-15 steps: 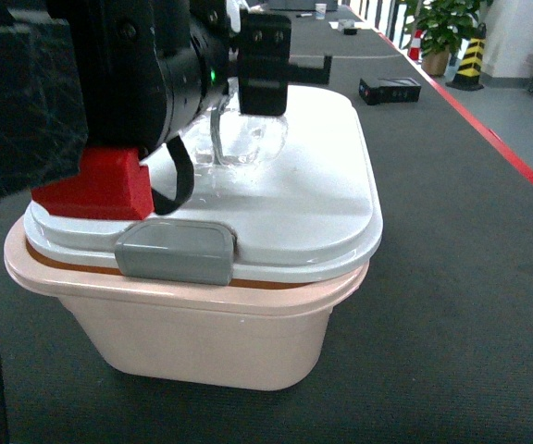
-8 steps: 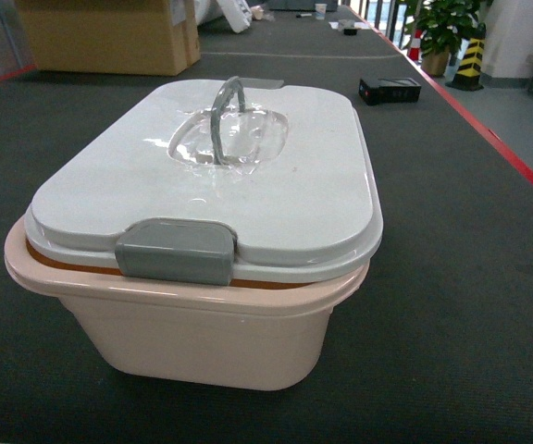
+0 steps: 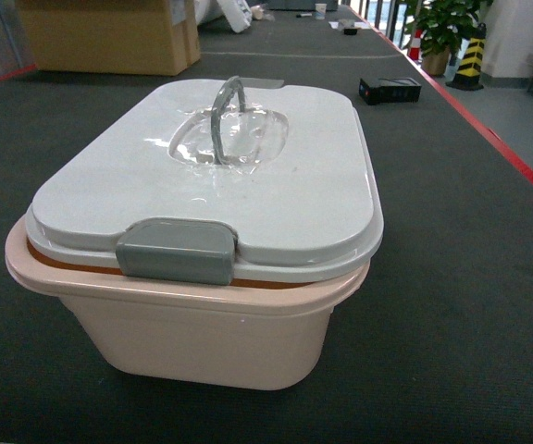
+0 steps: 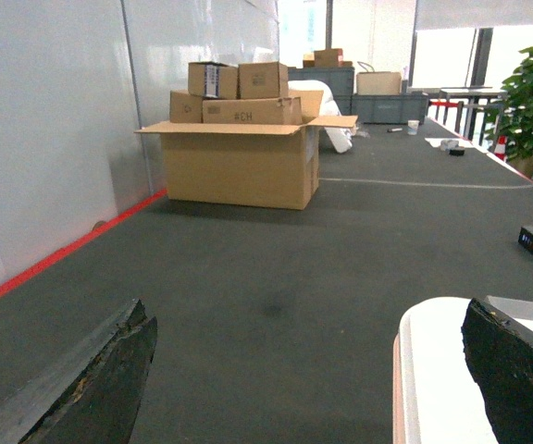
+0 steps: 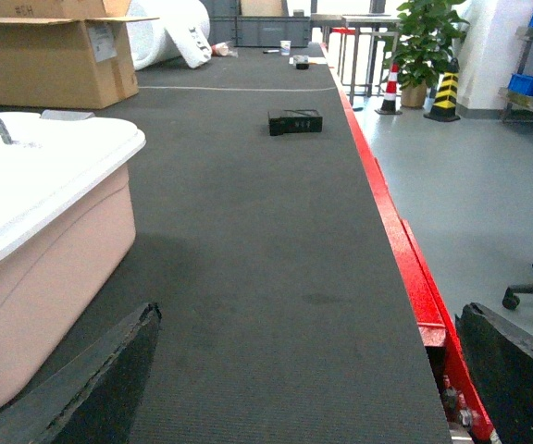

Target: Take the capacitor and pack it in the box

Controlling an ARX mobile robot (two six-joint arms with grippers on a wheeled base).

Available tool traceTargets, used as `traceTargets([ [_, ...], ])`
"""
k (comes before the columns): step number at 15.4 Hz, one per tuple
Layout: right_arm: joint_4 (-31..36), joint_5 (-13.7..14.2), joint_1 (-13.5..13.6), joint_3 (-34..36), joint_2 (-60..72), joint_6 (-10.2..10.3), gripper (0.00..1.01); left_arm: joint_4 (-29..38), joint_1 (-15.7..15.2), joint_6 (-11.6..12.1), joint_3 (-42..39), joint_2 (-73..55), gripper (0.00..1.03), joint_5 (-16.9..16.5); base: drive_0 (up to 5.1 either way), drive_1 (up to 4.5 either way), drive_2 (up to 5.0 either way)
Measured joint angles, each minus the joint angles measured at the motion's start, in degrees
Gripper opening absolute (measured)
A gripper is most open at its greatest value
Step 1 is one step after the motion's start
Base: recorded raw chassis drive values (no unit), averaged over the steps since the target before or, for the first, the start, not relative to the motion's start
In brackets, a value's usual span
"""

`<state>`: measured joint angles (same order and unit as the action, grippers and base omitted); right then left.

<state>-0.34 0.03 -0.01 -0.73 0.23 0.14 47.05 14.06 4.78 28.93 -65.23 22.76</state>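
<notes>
Between our two grippers, which sit apart at each side of the box [image 3: 202,342], we hold nothing. The left gripper [image 4: 308,370] shows its two dark fingers spread wide, with only the dark mat [image 4: 276,277] between them; one finger [image 4: 516,370] stands in front of the white lid [image 4: 433,370], and we cannot tell if it touches. The right gripper [image 5: 303,388] is also spread wide and empty, with the box just beside it on its left.

We think the main risk is the lid. It lies on the peach box, with the grey clip [image 3: 176,250] at the near edge and the grey handle [image 3: 225,116] standing up in the clear recess. An orange strip shows under the lid at the near side, so it may not sit fully down. If a finger catches the handle or the rim while coming in, the lid can slide or the box can shift on the mat.

No capacitor is visible in any view, so we cannot say where it is. Farther away stand a cardboard carton [image 4: 239,162], a small black device [image 5: 294,121] and a potted plant [image 3: 444,28].
</notes>
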Motion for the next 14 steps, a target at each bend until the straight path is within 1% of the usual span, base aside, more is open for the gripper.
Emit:
traceTargets([
  [1,0.02,0.00,0.00,0.00,0.00,0.00,0.98,0.02,0.02,-0.04,0.00,0.02,0.98,-0.09,0.0,0.00,0.0],
  [2,0.02,-0.02,0.00,0.00,0.00,0.00,0.98,-9.25,-1.40,-1.55,0.98,2.23,0.90,-5.33,0.0,0.00,0.0],
  [3,0.02,-0.02,0.00,0.00,0.00,0.00,0.98,-14.16,-3.02,-2.93,-0.83,5.66,0.77,-9.99,0.0,0.00,0.0],
  [4,0.02,-0.02,0.00,0.00,0.00,0.00,0.98,-14.23,-3.89,-3.39,-3.56,7.91,0.68,-12.00,0.0,0.00,0.0],
  [6,0.07,0.00,0.00,0.02,0.00,0.00,0.98,-13.14,-5.75,-4.33,-9.29,11.41,0.45,-14.23,0.0,0.00,0.0],
  [7,0.02,-0.02,0.00,0.00,0.00,0.00,0.98,-12.74,-6.58,-4.39,-11.85,13.40,0.32,-15.34,0.0,0.00,0.0],
  [8,0.02,-0.02,0.00,0.00,0.00,0.00,0.98,-12.68,-7.72,-4.39,-14.69,16.15,0.16,-16.24,0.0,0.00,0.0],
  [9,0.02,-0.02,0.00,0.00,0.00,0.00,0.98,-12.74,-8.44,-4.42,-16.57,18.34,0.03,-16.96,0.0,0.00,0.0],
  [11,0.02,-0.02,0.00,0.00,0.00,0.00,0.98,-13.51,-9.81,-4.57,-19.26,21.57,0.02,-18.47,0.0,0.00,0.0],
  [12,0.04,-0.02,0.00,0.00,0.00,0.00,0.98,-14.36,-13.31,-4.57,-20.81,23.87,0.02,-22.23,0.0,0.00,0.0],
  [13,0.00,-0.02,0.00,0.00,0.00,0.02,0.98,-15.67,-14.36,-4.61,-22.18,26.75,0.02,-22.08,0.0,0.00,0.0],
  [14,0.02,-0.02,0.00,0.00,0.00,0.00,0.98,-16.66,-14.01,-4.61,-23.10,28.70,0.02,-22.67,0.0,0.00,0.0],
])
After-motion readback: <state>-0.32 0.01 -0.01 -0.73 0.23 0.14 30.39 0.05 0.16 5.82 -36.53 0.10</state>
